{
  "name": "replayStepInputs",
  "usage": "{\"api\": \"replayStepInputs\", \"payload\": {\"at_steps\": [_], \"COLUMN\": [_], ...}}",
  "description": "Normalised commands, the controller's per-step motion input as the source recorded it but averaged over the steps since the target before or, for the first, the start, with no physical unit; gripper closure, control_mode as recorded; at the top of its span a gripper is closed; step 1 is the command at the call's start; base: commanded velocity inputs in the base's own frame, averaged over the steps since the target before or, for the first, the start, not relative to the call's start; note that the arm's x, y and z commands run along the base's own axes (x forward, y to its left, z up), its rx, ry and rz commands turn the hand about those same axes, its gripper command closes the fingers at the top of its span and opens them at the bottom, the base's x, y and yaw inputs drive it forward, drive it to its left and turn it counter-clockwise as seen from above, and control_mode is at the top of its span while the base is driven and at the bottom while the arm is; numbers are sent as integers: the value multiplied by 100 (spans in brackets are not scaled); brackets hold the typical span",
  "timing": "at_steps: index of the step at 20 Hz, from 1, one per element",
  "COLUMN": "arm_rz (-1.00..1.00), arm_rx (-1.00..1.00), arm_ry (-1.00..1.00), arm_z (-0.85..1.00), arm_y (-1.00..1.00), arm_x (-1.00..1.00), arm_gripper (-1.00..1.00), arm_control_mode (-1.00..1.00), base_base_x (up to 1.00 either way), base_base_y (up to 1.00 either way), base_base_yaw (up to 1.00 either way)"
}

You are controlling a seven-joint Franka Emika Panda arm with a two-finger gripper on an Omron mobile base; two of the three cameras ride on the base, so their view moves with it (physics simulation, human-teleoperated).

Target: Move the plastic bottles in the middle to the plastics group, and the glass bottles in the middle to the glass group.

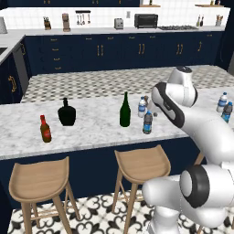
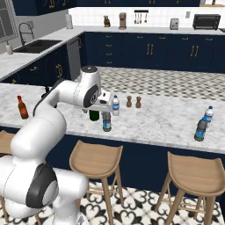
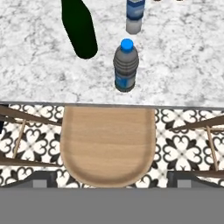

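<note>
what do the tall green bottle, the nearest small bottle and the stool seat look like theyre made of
Tall green bottle: probably glass, very dark green and opaque-looking, with a long slim neck.
Nearest small bottle: likely plastic, a grey see-through body with a blue cap and blue label.
Stool seat: wood, a light tan curved slab with visible grain and a matte finish.
</note>
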Motion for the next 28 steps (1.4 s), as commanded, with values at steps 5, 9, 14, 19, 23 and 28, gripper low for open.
{"api": "replayStepInputs", "payload": {"at_steps": [5,9,14,19,23,28], "arm_rz": [0,0,0,0,0,0], "arm_rx": [0,0,0,0,0,0], "arm_ry": [0,0,0,0,0,0], "arm_z": [-15,-17,-19,-24,-35,-29], "arm_y": [-2,0,-1,-1,-1,-1], "arm_x": [34,55,58,48,46,45], "arm_gripper": [-100,-100,-100,-100,-100,-100], "arm_control_mode": [-100,-100,-100,-100,-100,-100], "base_base_x": [0,0,0,0,0,0], "base_base_y": [0,0,0,0,0,0], "base_base_yaw": [0,0,0,0,0,0]}}
